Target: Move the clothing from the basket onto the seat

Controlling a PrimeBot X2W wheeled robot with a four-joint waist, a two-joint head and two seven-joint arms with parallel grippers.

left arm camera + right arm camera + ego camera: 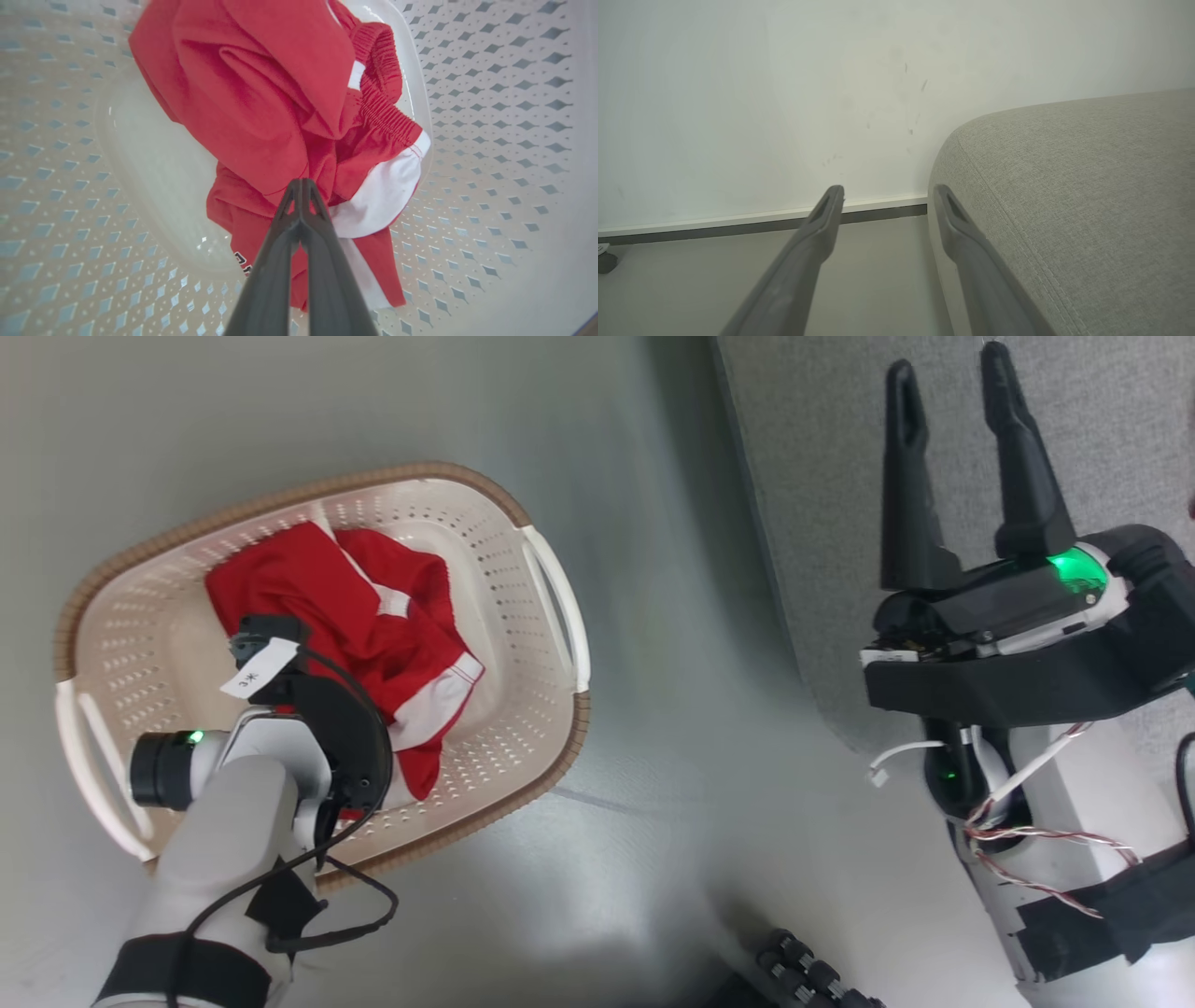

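Note:
The basket [420,472] stands on the floor at the left, and the red clothing [392,616] with white trim lies crumpled in it. My left arm reaches down into it. In the left wrist view my left gripper [301,186] is shut, its tips holding nothing just above the clothing [261,93] in the perforated basket [490,116]. My right gripper [948,364] is open and holds nothing. It hovers over the near edge of the grey seat [1102,429]. In the right wrist view the right gripper [887,196] points past the corner of the seat [1087,186].
Pale floor [672,709] separates the basket from the seat. A white wall with a baseboard [738,219] stands beyond the seat's corner. A dark ribbed part [812,971] of the robot shows at the bottom edge.

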